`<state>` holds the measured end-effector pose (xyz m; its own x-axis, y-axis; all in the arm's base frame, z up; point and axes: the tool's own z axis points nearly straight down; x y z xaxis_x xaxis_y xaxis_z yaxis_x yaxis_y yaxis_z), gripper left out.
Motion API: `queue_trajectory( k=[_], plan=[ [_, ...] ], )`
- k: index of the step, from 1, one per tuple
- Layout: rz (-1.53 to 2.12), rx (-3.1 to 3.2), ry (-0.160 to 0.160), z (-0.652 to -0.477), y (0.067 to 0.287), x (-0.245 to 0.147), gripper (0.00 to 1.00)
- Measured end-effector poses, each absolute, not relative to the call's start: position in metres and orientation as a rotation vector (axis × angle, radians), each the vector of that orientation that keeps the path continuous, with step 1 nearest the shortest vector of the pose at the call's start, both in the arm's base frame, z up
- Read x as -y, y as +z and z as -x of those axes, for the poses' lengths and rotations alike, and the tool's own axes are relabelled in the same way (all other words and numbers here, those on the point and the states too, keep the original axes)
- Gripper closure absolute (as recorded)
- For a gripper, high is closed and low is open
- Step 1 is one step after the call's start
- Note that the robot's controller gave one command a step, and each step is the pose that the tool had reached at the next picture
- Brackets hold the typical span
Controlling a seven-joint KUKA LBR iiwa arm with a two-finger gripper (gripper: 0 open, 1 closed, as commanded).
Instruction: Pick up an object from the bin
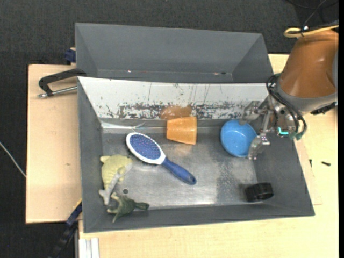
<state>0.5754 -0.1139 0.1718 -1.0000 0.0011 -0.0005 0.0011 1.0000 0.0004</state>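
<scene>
Blue plastic cup (236, 138) near the bin (293, 179) wall looks light, stiff and slick; its rim suits a pinch. Whether my fingers (253, 147), just beside it, are spread, I cannot tell.

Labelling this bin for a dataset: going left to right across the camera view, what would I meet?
pale toy animal → orange cup → blue cup → gripper

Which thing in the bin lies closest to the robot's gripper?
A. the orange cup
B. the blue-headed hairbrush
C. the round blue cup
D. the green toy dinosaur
C: the round blue cup sits right beside the gripper at the right side of the bin; the orange cup, hairbrush and green dinosaur lie farther left.
</scene>
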Motion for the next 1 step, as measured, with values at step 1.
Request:
queue_trajectory(
  k=[1],
  plan=[
    [1.067,-2.957,0.003,-0.5454,0.0816,0.1141,0.0]
  ],
)
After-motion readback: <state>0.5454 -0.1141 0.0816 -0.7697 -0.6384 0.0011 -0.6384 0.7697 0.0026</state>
